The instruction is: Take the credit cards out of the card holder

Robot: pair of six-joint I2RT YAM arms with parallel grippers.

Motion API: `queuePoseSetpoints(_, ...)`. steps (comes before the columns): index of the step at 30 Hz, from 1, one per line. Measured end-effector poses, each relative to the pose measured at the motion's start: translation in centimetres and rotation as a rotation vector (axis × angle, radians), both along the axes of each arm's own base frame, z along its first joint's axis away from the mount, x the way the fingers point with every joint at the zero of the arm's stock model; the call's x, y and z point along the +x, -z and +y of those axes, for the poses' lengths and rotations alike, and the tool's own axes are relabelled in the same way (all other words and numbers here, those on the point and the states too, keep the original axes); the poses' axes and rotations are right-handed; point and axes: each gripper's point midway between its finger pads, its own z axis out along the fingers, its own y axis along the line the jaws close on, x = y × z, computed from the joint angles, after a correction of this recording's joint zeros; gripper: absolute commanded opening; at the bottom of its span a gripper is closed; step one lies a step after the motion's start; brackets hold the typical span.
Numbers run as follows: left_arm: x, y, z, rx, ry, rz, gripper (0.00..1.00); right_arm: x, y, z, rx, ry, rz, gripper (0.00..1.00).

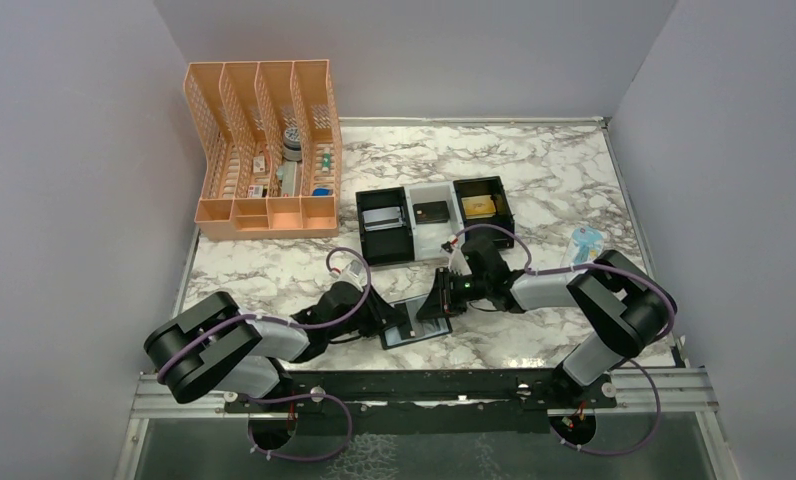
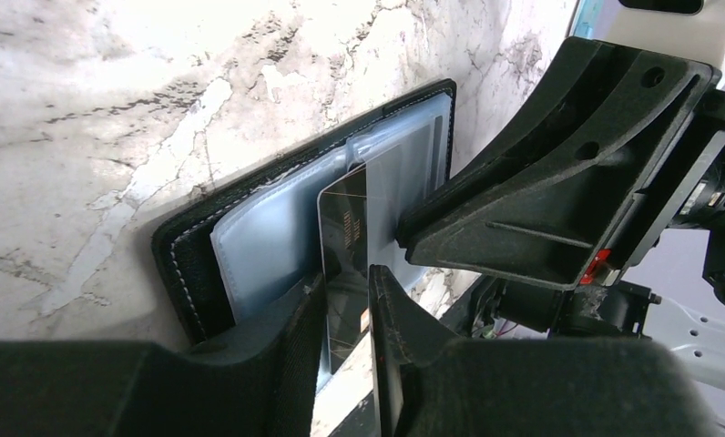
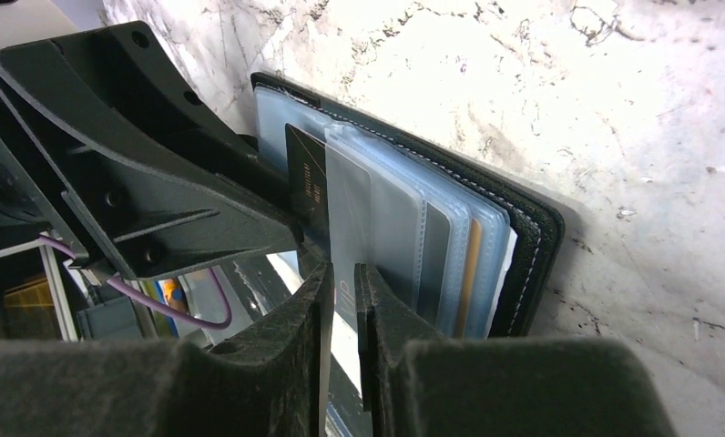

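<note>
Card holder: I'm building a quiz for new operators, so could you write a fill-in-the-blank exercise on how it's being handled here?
1. The card holder lies ___ on the marble table.
2. The left gripper is closing on the edge of a ___ credit card.
3. The right gripper pinches a ___ plastic sleeve.
Missing words: open; dark; clear.

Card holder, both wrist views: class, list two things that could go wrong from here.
1. The left gripper is closing on the dark card by its near end only; it could slip free.
2. The right gripper holds just one thin clear sleeve, so the card holder might lift or drag when the card is pulled.
</note>
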Motion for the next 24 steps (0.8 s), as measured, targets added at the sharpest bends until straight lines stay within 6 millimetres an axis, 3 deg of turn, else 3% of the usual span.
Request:
queuePoseSetpoints(6, -0.1, 0.2, 0.2, 0.0, -0.004, 0.005, 0.17, 0.0, 0.0, 0.1, 0.008, 0.001, 0.004, 0.17)
queuePoseSetpoints(11, -0.1, 0.3, 0.3, 0.006, -0.002, 0.005, 0.0, 0.0, 0.0, 0.1, 0.008, 0.001, 0.004, 0.17)
queuePoseSetpoints(24, -0.1, -0.7, 1.2, 0.004, -0.016, -0.002, 0.0, 0.7, -0.3, -0.9, -0.038, 0.073, -0.061, 0.18)
